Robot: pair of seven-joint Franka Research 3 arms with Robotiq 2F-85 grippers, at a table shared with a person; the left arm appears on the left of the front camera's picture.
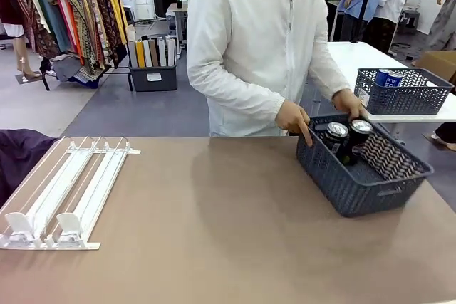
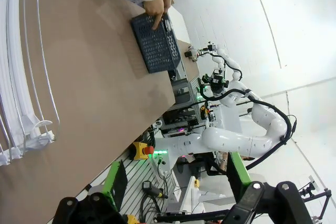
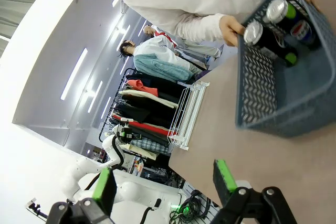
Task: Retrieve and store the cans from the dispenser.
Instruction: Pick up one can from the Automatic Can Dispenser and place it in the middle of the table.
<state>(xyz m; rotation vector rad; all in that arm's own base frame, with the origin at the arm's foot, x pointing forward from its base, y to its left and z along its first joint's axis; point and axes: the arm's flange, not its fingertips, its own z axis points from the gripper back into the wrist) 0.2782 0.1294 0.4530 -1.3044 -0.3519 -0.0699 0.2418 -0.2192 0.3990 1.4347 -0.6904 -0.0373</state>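
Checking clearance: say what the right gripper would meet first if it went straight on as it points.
Probably the white dispenser or the clothes rack behind it; the open right gripper looks along the brown table toward them, though depth is unclear.

I see the brown table [image 2: 100, 77] running up the picture. The white dispenser [image 2: 18, 93] lies along its left edge. Far off, a grey basket [image 2: 155, 48] sits on the table, and a person's hand [image 2: 155, 10] touches its rim. My left gripper's fingers [image 2: 79, 211] are spread wide apart.
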